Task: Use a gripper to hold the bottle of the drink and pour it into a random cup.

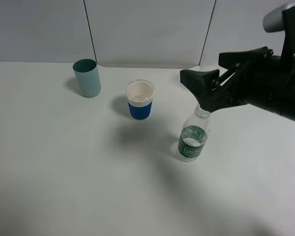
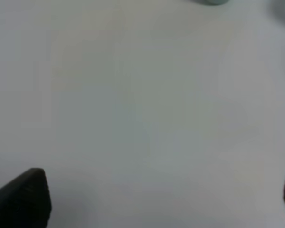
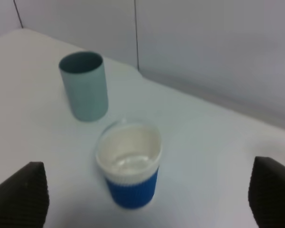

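The bottle of the drink (image 1: 192, 140), clear plastic with a green label band, stands upright on the white table (image 1: 64, 172) at the right of the middle. My right gripper (image 1: 202, 66) hangs open just above it, and its near finger covers the top of the neck in the exterior view. Nothing is between its fingers. A blue cup with a white rim (image 1: 140, 100) stands left of the bottle, and a teal cup (image 1: 87, 77) farther left at the back. In the right wrist view the right gripper (image 3: 147, 199) faces the blue cup (image 3: 130, 164) and the teal cup (image 3: 84, 85); the bottle is out of that view.
My left gripper (image 2: 156, 199) is open over bare white table (image 2: 142, 104) in the left wrist view and does not appear in the exterior view. A white panelled wall (image 1: 147, 29) runs along the table's back edge.
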You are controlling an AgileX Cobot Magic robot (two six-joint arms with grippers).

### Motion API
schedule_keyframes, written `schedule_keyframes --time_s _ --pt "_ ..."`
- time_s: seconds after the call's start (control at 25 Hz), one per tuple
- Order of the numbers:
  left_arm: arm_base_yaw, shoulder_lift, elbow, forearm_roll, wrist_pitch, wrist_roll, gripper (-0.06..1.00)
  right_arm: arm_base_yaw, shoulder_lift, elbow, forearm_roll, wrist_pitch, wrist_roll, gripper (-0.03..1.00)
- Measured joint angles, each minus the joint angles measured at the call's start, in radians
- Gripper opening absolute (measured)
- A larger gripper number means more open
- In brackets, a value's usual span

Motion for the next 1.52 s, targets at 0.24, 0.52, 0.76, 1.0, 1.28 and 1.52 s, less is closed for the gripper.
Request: schedule_keyframes --time_s 0.24,0.52,0.76,1.0,1.28,1.52 --pt "0.0 0.0 0.0 0.0 0.0 0.0 0.99 -0.184 -0.001 -0.123 -0.294 0.262 0.139 0.83" --pt "0.0 0.0 0.0 0.0 0.0 0.0 0.99 -0.383 -0.082 -0.139 -0.581 0.408 0.467 0.83" --pt "0.0 0.0 0.0 0.0 0.0 0.0 0.99 -0.54 -0.2 -0.141 -0.602 0.494 0.478 0.83" --pt "0.0 0.0 0.0 0.0 0.0 0.0 0.99 -0.648 -0.309 -0.141 -0.599 0.574 0.451 0.83" --pt "0.0 0.0 0.0 0.0 0.0 0.0 0.99 -0.651 -0.488 -0.141 -0.511 0.588 0.375 0.83" --pt "0.0 0.0 0.0 0.0 0.0 0.0 0.99 -0.651 -0.64 -0.141 -0.501 0.655 0.32 0.83"
